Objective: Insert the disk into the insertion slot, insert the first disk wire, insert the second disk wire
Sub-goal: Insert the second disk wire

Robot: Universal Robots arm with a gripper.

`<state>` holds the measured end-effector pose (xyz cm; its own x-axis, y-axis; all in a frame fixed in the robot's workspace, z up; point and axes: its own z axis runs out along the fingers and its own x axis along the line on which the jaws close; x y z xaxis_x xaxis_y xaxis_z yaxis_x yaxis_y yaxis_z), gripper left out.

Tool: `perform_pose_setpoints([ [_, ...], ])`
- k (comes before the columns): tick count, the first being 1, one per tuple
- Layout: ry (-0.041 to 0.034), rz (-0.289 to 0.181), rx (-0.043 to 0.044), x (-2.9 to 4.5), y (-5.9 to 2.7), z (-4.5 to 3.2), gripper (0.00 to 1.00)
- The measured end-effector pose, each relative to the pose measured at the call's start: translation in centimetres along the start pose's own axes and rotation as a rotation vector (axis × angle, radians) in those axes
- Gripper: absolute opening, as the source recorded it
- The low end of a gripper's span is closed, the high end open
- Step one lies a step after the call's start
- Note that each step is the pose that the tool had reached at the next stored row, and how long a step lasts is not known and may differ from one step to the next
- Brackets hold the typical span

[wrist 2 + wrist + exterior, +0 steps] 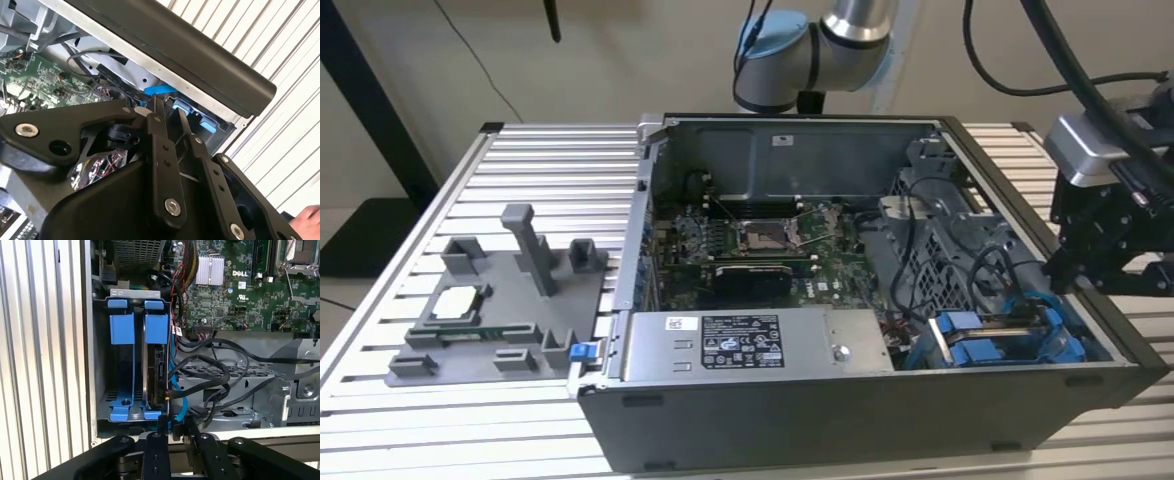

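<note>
The disk (pixel 156 371) stands on edge inside the insertion slot (pixel 101 365), the grey drive cage with blue fittings (pixel 156 328) at the case's corner. In the exterior view the cage (pixel 1003 345) lies at the case's near right, and my gripper (pixel 1058 283) hangs just over it. A blue disk wire (pixel 174 365) runs along the disk's edge down to a dark connector between my fingers. In both wrist views my gripper (pixel 176 424) (pixel 169 107) has its fingers close together on that connector, at the cage's open end.
Loose black cables (pixel 220 374) cross the metal bracket beside the cage. The motherboard (pixel 750 238) and the grey power-supply box (pixel 744 345) fill the rest of the case. A grey parts fixture (pixel 494 310) sits on the slatted table (pixel 534 170). A hand (pixel 307 220) shows nearby.
</note>
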<state>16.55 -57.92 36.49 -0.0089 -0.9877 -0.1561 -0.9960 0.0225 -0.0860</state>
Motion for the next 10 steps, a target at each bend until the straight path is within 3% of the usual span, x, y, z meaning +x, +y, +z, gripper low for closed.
perform_pose_setpoints([
  [2,-0.0224,0.002,-0.0002,0.00,0.00,0.01,0.00],
  [4,-0.0382,0.003,-0.0004,0.01,0.00,0.01,0.00],
  [10,-0.0448,0.004,-0.0003,0.29,0.06,-0.14,0.00],
])
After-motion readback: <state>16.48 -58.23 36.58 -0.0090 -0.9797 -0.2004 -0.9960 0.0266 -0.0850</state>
